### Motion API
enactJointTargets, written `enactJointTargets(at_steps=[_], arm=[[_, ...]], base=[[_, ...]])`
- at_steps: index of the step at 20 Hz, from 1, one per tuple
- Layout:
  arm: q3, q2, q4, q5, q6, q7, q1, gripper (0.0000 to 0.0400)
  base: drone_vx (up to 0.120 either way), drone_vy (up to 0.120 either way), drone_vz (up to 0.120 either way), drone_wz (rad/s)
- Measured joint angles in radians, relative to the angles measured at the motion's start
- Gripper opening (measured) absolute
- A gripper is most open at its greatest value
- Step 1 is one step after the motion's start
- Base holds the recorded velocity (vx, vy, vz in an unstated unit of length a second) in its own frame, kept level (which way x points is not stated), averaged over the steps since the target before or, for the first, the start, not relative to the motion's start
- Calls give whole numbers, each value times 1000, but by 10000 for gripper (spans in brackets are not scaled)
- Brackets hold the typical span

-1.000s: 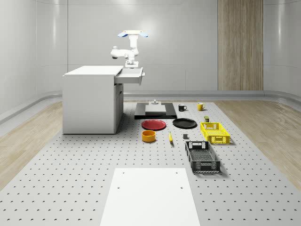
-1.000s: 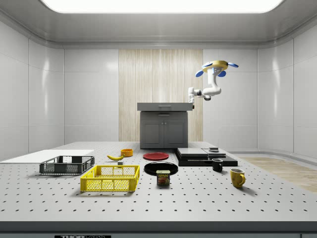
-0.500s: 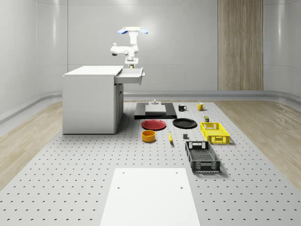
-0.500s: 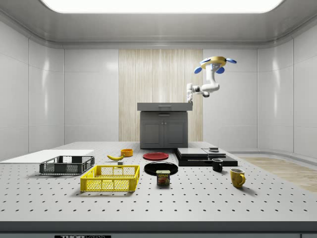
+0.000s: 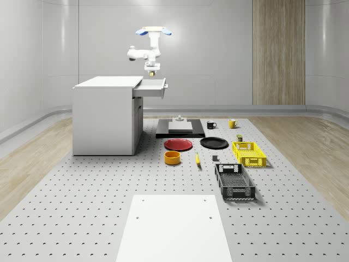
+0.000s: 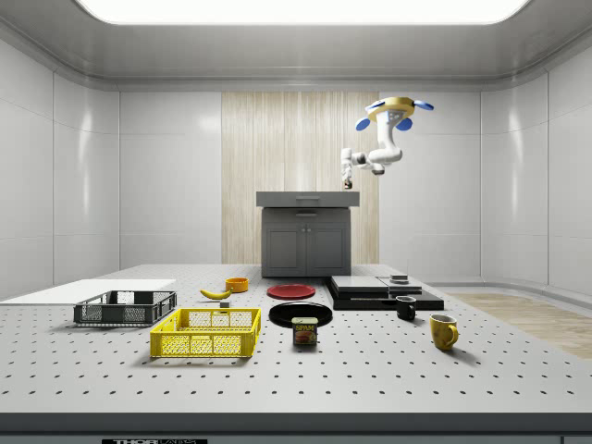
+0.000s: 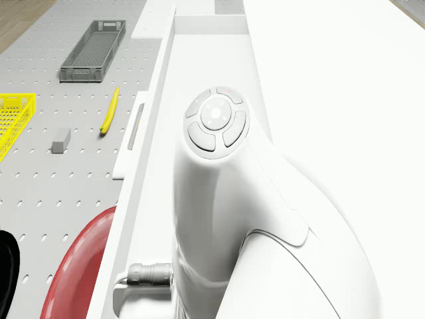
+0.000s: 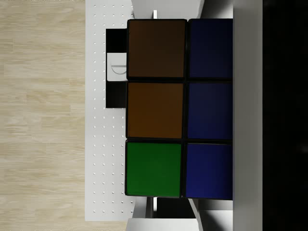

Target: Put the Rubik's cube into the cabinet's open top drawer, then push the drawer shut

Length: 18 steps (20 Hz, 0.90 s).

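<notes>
I have the drone (image 5: 154,31) hovering above the pulled-out top drawer (image 5: 153,87) of the grey box-shaped cabinet (image 5: 106,115), which stands on the perforated worktop (image 5: 82,207) at the whole-scene view's left. The white arm (image 6: 377,157) hangs from it, with the hand (image 5: 152,67) above the drawer and well clear of its rim. In the wrist view the multicoloured Rubik's cube (image 8: 179,109) sits close against the lens, so I judge the hand closed on it, fingers pressed to its sides.

To do this step well, I'd centre the cube over the drawer's open tray, not its front lip, bring it down steadily until it is inside the walls, and only then release. A drop from this height could bounce it out. After that the drawer front needs a level push toward the cabinet.

The cube's visible face shows two brown tiles, one green and three dark blue, with black seams between; its edges look straight and hard.
</notes>
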Motion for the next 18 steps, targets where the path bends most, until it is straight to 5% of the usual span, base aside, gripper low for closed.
enactJointTargets(at_steps=[18], arm=[[0, 0, 0, 0, 0, 0, 0, 322]], base=[[120, -18, 7, 0]])
